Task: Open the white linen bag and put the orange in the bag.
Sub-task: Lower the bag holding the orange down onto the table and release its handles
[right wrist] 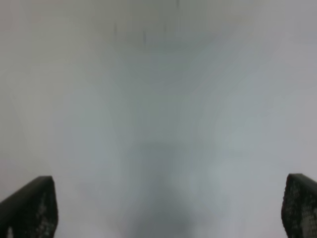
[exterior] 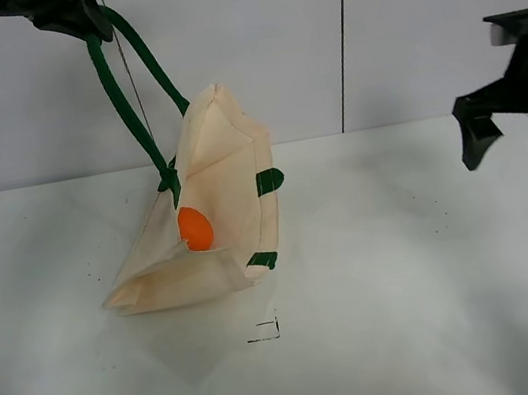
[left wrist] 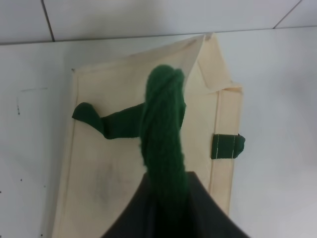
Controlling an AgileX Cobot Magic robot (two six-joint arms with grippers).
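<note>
The white linen bag (exterior: 216, 216) hangs partly lifted at the left of the table, its mouth gaping toward the front. The orange (exterior: 195, 228) sits inside the open mouth. My left gripper (exterior: 82, 20) is high at the top left, shut on a dark green strap handle (exterior: 131, 98) that holds the bag up. In the left wrist view the green strap (left wrist: 163, 134) runs from the jaws down to the bag (left wrist: 99, 163); the orange is hidden there. My right gripper (exterior: 516, 130) is open and empty at the right, raised above the table, far from the bag.
The white table (exterior: 410, 284) has a small black square mark (exterior: 264, 330) in front of the bag. Grey wall panels stand behind. The right wrist view shows only blurred table between two open fingertips (right wrist: 29, 208).
</note>
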